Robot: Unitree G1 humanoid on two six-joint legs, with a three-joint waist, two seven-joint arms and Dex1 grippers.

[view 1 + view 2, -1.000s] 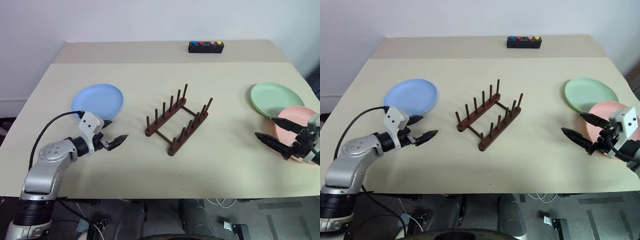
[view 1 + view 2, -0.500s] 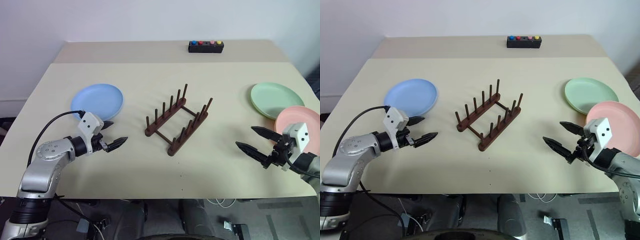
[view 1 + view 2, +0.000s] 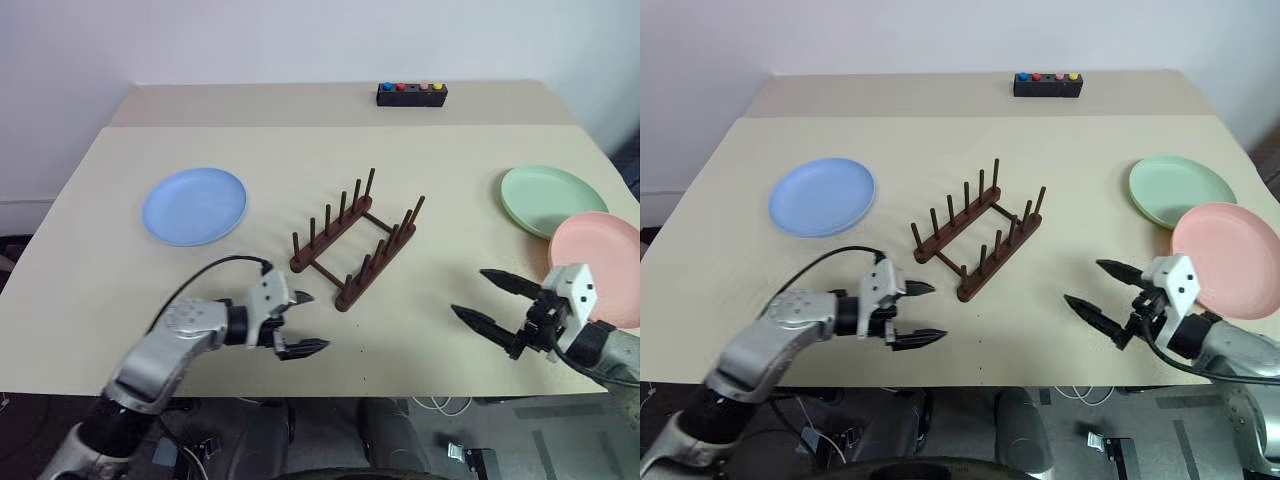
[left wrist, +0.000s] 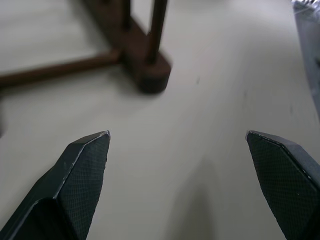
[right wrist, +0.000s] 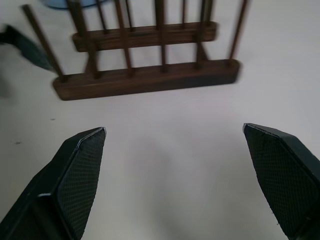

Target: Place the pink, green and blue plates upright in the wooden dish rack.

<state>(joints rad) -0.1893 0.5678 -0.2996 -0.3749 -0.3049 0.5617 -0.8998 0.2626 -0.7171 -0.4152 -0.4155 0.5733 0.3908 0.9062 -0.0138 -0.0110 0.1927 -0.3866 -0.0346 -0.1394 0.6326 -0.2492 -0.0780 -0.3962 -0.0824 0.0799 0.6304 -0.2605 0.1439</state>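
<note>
I am holding both grippers, left (image 3: 303,322) and right (image 3: 487,298), wide open and empty, risking knocking the rack (image 3: 357,240) askew.

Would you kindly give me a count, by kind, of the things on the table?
Plates: 3, namely the blue plate, the green plate and the pink plate
Wooden dish rack: 1
Black box with coloured buttons: 1
Total: 5
</note>
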